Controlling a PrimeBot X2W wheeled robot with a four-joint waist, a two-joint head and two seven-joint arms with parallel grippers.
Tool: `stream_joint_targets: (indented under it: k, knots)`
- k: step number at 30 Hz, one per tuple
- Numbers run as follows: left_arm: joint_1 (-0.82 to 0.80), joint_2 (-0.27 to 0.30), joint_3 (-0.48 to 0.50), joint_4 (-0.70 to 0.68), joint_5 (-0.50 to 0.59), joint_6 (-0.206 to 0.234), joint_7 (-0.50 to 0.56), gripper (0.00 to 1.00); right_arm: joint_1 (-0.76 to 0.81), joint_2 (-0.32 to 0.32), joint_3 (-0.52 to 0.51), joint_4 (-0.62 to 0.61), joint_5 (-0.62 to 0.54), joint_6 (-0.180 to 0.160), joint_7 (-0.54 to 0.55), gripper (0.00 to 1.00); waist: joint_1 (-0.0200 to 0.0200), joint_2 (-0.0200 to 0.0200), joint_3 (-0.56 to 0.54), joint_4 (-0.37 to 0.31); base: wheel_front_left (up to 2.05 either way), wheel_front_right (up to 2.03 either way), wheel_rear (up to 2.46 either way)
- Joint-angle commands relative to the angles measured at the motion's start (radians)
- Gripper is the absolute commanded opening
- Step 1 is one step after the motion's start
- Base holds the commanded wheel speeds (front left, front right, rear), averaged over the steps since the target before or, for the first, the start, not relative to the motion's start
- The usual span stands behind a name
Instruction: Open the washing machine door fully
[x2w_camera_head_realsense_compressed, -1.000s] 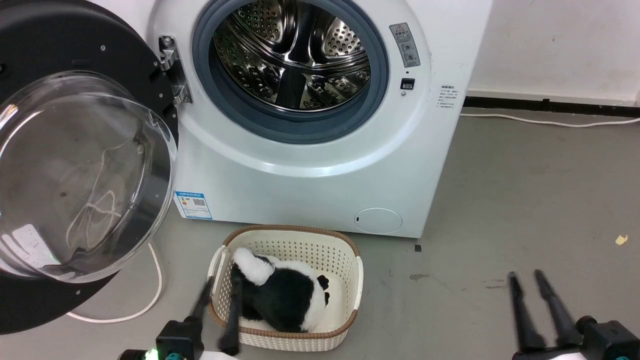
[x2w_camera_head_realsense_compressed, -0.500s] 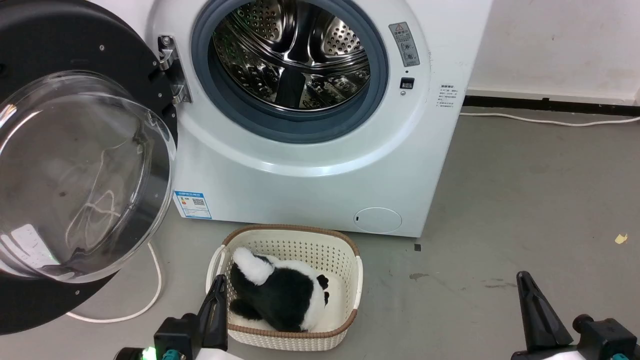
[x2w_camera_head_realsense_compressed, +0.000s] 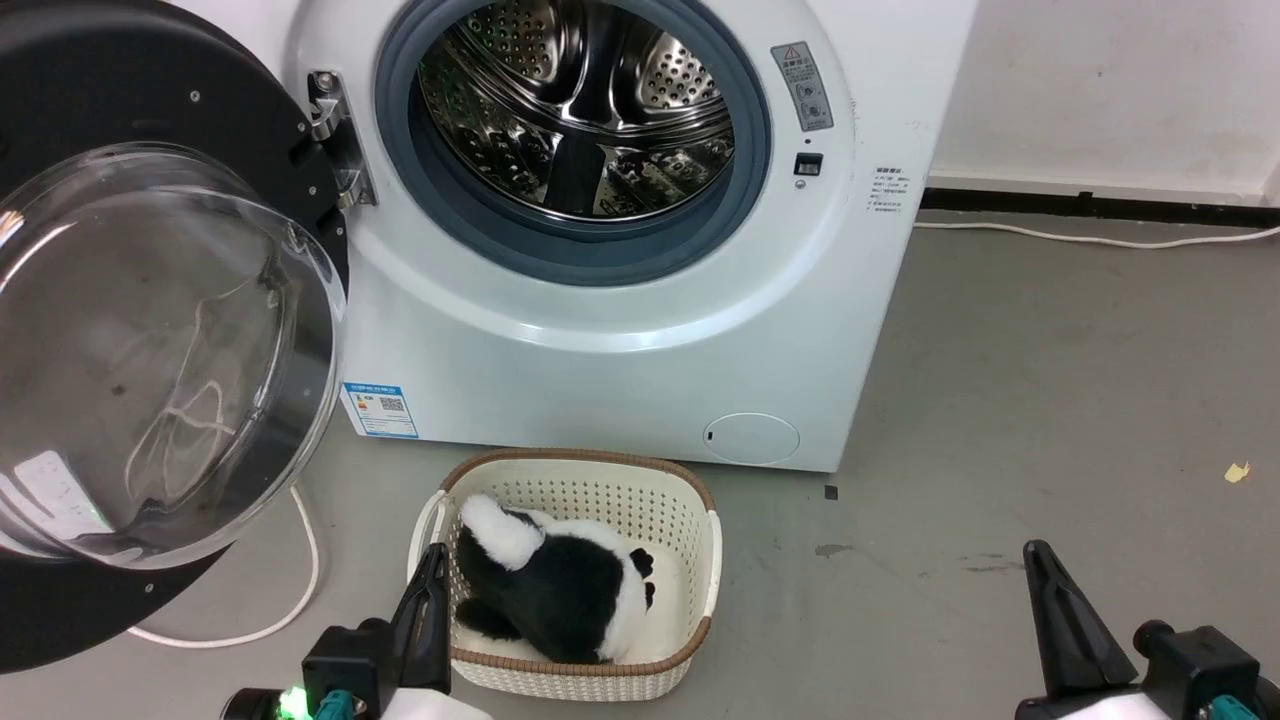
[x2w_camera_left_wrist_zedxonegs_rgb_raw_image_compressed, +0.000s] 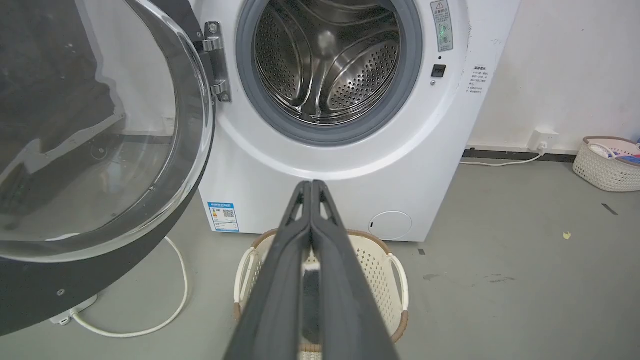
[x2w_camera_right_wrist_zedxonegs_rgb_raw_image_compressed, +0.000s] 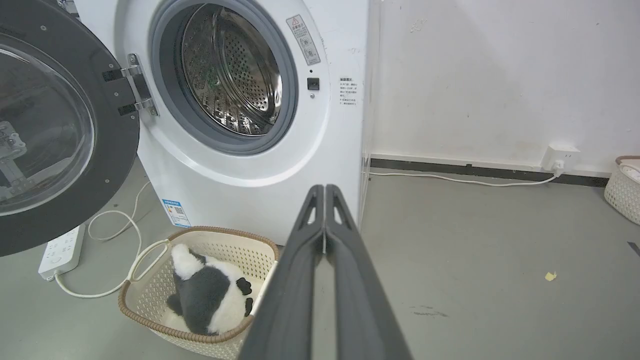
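Head view: left pincer (x2w_camera_head_realsense_compressed: 433, 556) at bottom left, tips beside left edge of basket (x2w_camera_head_realsense_compressed: 712, 575); fingers pressed together, holding nothing. At bottom right, right pincer (x2w_camera_head_realsense_compressed: 1036, 552) over bare floor (x2w_camera_head_realsense_compressed: 1020, 400), likewise pinched closed, empty. Black-and-white plush (x2w_camera_head_realsense_compressed: 565, 595) lying in basket. Just behind basket, washer (x2w_camera_head_realsense_compressed: 600, 370), drum (x2w_camera_head_realsense_compressed: 575, 110) exposed. At view's left, door (x2w_camera_head_realsense_compressed: 170, 340) swung wide on hinge (x2w_camera_head_realsense_compressed: 335, 130), glass bowl bulging toward camera, apart from both pincers. White cable (x2w_camera_head_realsense_compressed: 305, 560) on floor beneath door.
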Motion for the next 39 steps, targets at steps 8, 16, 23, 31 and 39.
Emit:
stream_joint_targets:
  k: [8, 16, 23, 31, 39]
  knots:
    - [-0.012, -0.011, 0.026, -0.01, 0.027, -0.018, 0.019, 0.0, -0.024, 0.001, 0.004, -0.006, -0.013, 0.0, 0.018, 0.0, 0.0, 0.0, 0.001, -0.004, 0.0, 0.0, 0.0]
    - [-0.015, -0.022, 0.049, -0.017, 0.047, -0.034, 0.037, 0.0, -0.033, 0.001, 0.008, -0.008, -0.022, 0.0, 0.037, 0.0, 0.0, 0.0, 0.003, -0.009, 0.0, 0.0, 0.0]
    - [-0.017, -0.029, 0.065, -0.022, 0.061, -0.046, 0.05, 0.0, -0.04, 0.001, 0.01, -0.009, -0.028, 0.0, 0.05, 0.0, 0.0, 0.0, 0.004, -0.012, 0.0, 0.0, 0.0]
    - [-0.02, -0.037, 0.084, -0.028, 0.076, -0.059, 0.065, 0.0, -0.047, 0.001, 0.013, -0.011, -0.036, 0.0, 0.066, 0.0, 0.0, 0.0, 0.005, -0.016, 0.0, 0.0, 0.0]
    - [-0.022, -0.045, 0.102, -0.033, 0.092, -0.072, 0.079, 0.0, -0.054, 0.002, 0.016, -0.013, -0.043, 0.0, 0.081, 0.0, 0.0, 0.0, 0.007, -0.02, 0.0, 0.0, 0.0]
